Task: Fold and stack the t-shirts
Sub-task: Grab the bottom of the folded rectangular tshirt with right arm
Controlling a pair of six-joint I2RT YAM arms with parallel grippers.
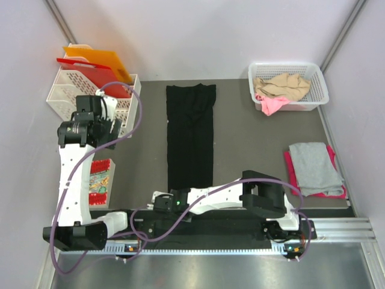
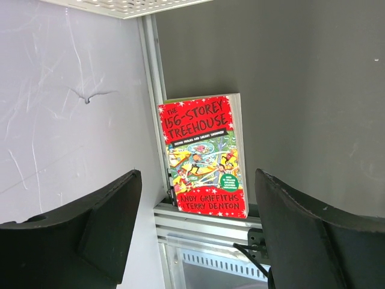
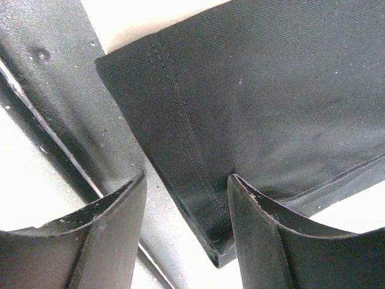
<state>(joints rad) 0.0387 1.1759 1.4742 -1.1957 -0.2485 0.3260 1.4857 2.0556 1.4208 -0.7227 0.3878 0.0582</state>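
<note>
A black t-shirt (image 1: 190, 135), folded into a long narrow strip, lies in the middle of the table. My right gripper (image 1: 170, 195) is open at its near end. In the right wrist view the jaws (image 3: 186, 180) straddle the stitched hem corner of the black shirt (image 3: 240, 102), and the right finger (image 3: 264, 229) touches the cloth. My left gripper (image 1: 108, 129) is open, empty and raised at the left (image 2: 197, 180). A folded grey shirt (image 1: 314, 167) lies on a magenta-pink one (image 1: 291, 174) at the right. Beige (image 1: 283, 86) and pink (image 1: 271, 106) shirts fill a basket.
The white basket (image 1: 319, 84) stands at the back right. A white rack (image 1: 66, 90) with red and orange folders (image 1: 96, 63) stands at the back left. A red patterned book (image 1: 101, 180) lies at the left edge, below my left gripper (image 2: 204, 156). A metal rail (image 1: 337, 229) runs along the near edge.
</note>
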